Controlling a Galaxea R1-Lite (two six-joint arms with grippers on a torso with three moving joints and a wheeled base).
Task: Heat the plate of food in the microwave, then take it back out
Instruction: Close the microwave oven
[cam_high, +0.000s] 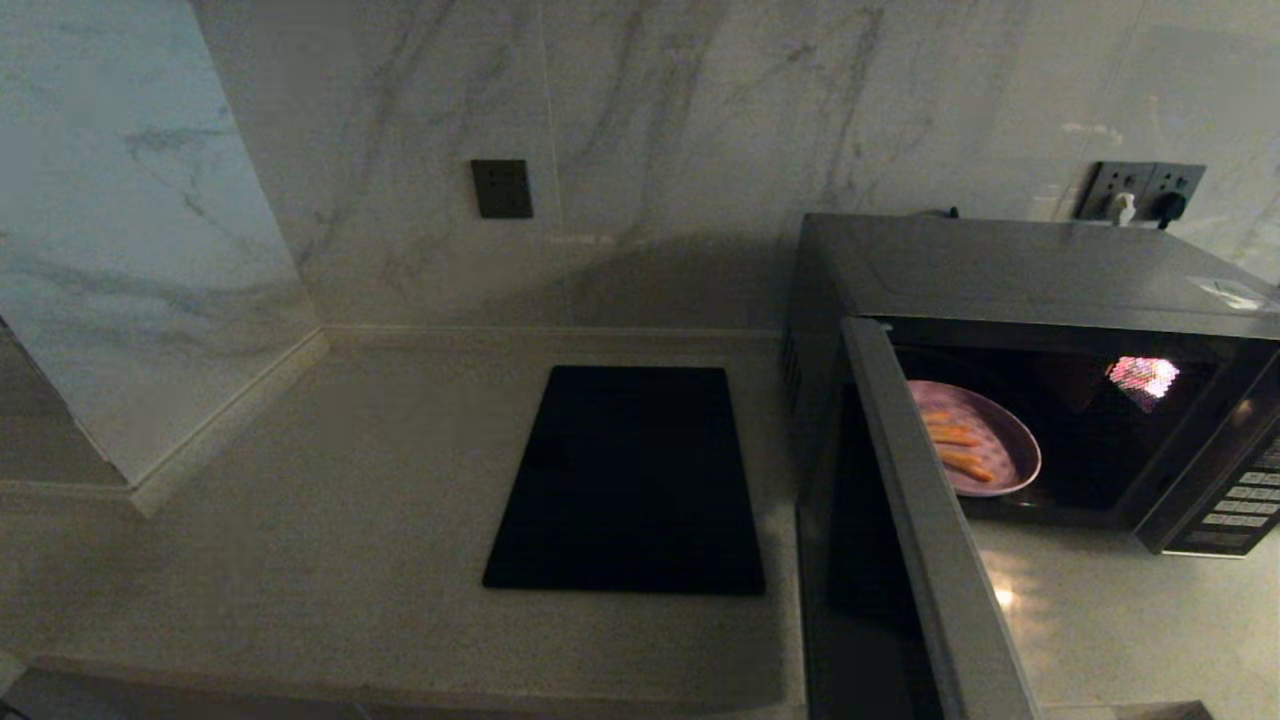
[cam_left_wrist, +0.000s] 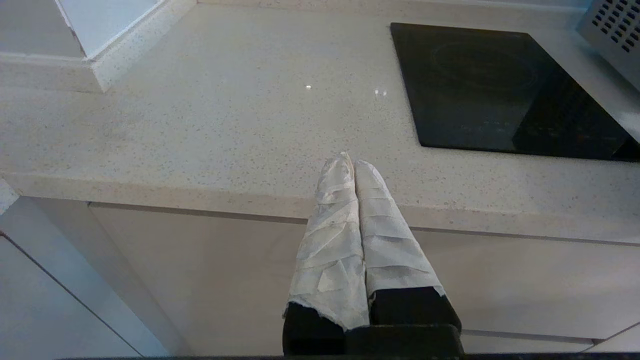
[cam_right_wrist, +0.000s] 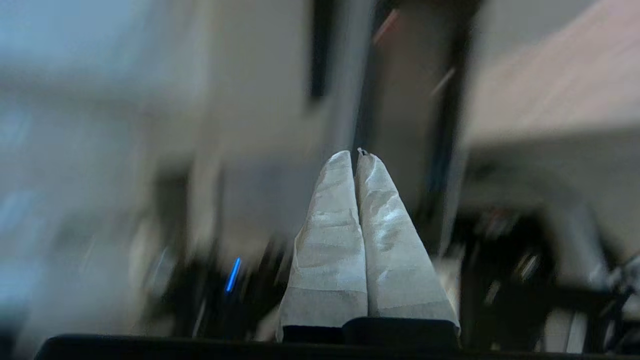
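Two grippers show only in their wrist views, each with its wrapped fingers pressed together on nothing: the left gripper (cam_left_wrist: 354, 162) hangs before the countertop (cam_left_wrist: 200, 130) edge, the right gripper (cam_right_wrist: 356, 156) against a smeared background. At right of the head view, the microwave (cam_high: 1010, 270) stands with its door (cam_high: 925, 530) swung open, the plate of food (cam_high: 985, 445) inside. A black slab (cam_high: 630, 480) lies at centre.

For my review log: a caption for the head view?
Microwave door open, plate inside, black slab beside it.
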